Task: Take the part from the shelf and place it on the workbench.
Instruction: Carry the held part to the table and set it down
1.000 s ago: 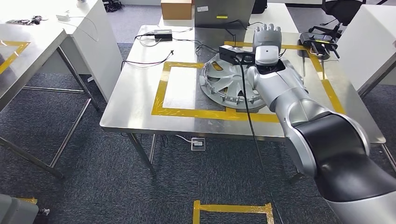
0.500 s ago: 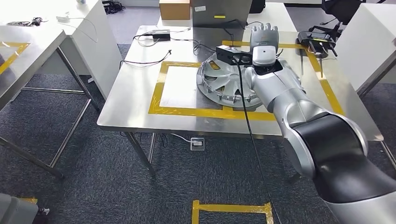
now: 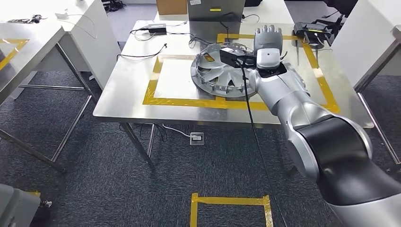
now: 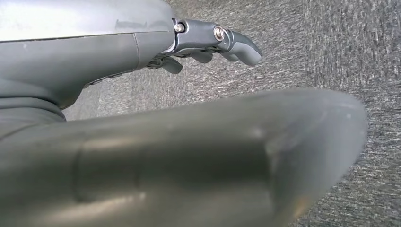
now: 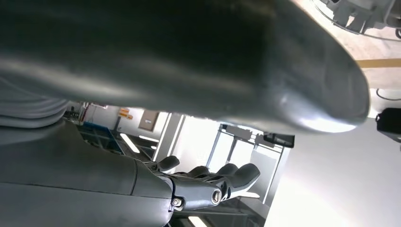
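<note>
even bright light overhead; wrist views blurred close up, window glare.

The part (image 3: 220,71) is a round silver wheel cover with radiating spokes and a ring of clips along its rim. It lies flat on the steel workbench (image 3: 123,99), overlapping the yellow-taped square's three-o'clock edge.

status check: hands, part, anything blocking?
Right hand open, raised over the workbench, holding nothing. Left hand open, hanging over carpet. Hubcap lying on the workbench, straddling yellow tape. Cables beyond it, none in the way.
</note>
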